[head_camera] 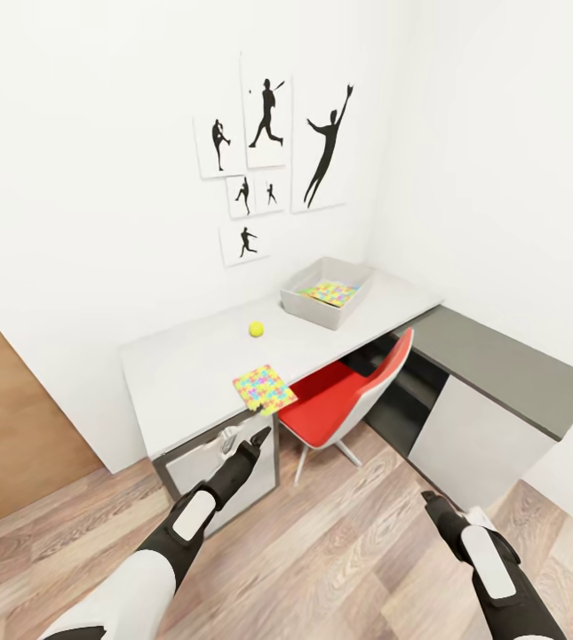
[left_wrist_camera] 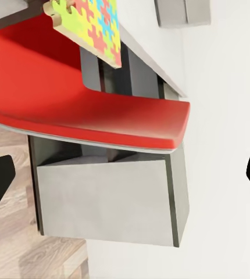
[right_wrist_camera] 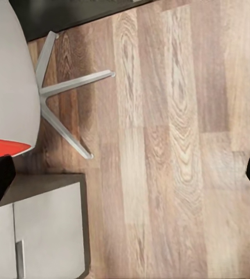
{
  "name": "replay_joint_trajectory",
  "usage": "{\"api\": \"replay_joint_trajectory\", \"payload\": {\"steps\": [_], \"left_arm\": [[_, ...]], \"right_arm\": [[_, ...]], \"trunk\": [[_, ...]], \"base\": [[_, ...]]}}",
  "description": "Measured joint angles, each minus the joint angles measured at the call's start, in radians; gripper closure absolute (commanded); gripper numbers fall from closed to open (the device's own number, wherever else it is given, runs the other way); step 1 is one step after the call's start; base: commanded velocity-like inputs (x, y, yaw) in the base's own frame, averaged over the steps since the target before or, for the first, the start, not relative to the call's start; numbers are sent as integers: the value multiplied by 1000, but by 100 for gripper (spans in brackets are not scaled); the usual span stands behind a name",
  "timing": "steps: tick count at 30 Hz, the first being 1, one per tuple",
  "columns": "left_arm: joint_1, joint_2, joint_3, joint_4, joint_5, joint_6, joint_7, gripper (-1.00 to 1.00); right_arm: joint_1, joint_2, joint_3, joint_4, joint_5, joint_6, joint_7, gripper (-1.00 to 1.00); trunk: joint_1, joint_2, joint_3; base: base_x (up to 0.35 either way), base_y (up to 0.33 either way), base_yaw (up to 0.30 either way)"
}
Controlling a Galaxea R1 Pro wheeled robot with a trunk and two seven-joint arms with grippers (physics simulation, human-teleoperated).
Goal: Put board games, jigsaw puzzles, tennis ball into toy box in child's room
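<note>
The white table (head_camera: 188,369) carries the grey toy box (head_camera: 354,300) at its far right end, with one jigsaw puzzle (head_camera: 329,292) lying inside it. A tennis ball (head_camera: 256,329) rests mid-table. A second jigsaw puzzle (head_camera: 265,388) (left_wrist_camera: 93,26) lies at the front edge, slightly overhanging. My left gripper (head_camera: 258,437) (left_wrist_camera: 125,180) hangs open and empty just below and in front of that puzzle, by the drawers. Over the wood floor, my right gripper (head_camera: 428,496) (right_wrist_camera: 125,177) is open and empty. The board games and the bed are out of view.
A red chair (head_camera: 344,400) (left_wrist_camera: 84,110) is tucked under the table, right of my left gripper, with its metal legs (right_wrist_camera: 67,99) on the floor. The dark grey side desk (head_camera: 499,356) with a white panel stands to the right. Wood floor (head_camera: 348,551) lies between the arms.
</note>
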Motion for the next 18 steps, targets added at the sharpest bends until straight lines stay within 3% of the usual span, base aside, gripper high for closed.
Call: {"api": "replay_joint_trajectory", "payload": {"steps": [5, 18], "left_arm": [[0, 0, 0, 0, 0, -3, 0, -100], [0, 0, 0, 0, 1, 2, -3, -100]], "right_arm": [[0, 0, 1, 0, 0, 0, 0, -100], [0, -3, 1, 1, 0, 0, 0, -100]], "trunk": [[0, 0, 0], [0, 0, 0]], "base": [[141, -9, 0], [10, -1, 0]]}}
